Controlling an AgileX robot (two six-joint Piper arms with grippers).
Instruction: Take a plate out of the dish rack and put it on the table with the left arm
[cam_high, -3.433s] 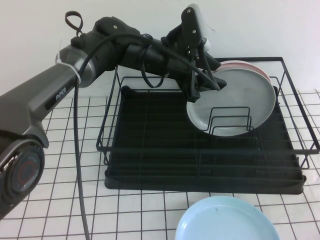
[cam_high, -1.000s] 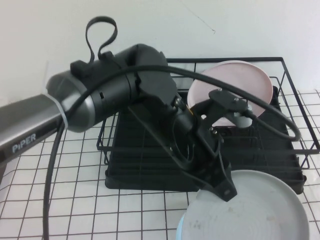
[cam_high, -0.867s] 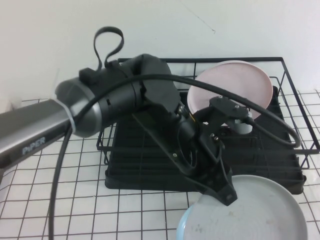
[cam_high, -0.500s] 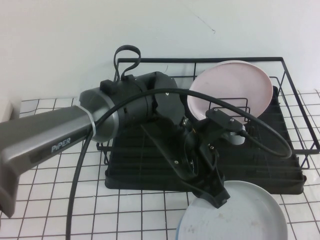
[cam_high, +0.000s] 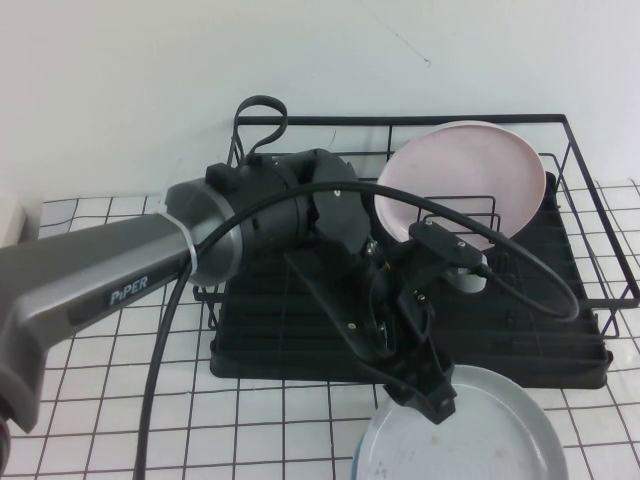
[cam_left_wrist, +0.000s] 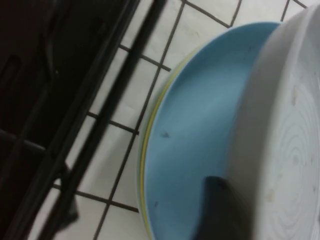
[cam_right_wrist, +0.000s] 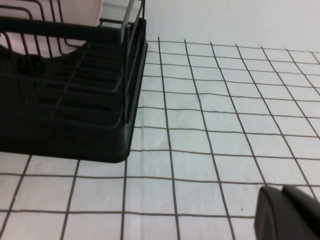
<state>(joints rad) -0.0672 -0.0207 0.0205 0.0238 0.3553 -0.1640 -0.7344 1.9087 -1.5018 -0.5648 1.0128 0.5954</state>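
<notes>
My left gripper (cam_high: 432, 398) reaches out over the front edge of the black dish rack (cam_high: 300, 335) and is opening at the rim of the pale grey plate (cam_high: 475, 430). It is letting go of the plate low over the table (cam_high: 120, 400), right above a light blue plate (cam_high: 358, 462). In the left wrist view the grey plate (cam_left_wrist: 287, 150) overlaps the light blue plate (cam_left_wrist: 200, 125), with one dark finger (cam_left_wrist: 220, 212) against its rim. My right gripper (cam_right_wrist: 287, 217) is shut and empty, low over the table (cam_right_wrist: 225, 125) beside the rack (cam_right_wrist: 75, 110). It does not show in the high view.
A pink plate (cam_high: 465, 170) stands upright in the rack's back right slots and also shows in the right wrist view (cam_right_wrist: 30, 27). The rack's wire frame (cam_high: 590, 200) rises around the tray. Black cables loop from the left arm (cam_high: 120, 280).
The left arm has taken the grey plate out of the rack and brought it forward. Over the last second it has lowered the plate toward the light blue plate.
</notes>
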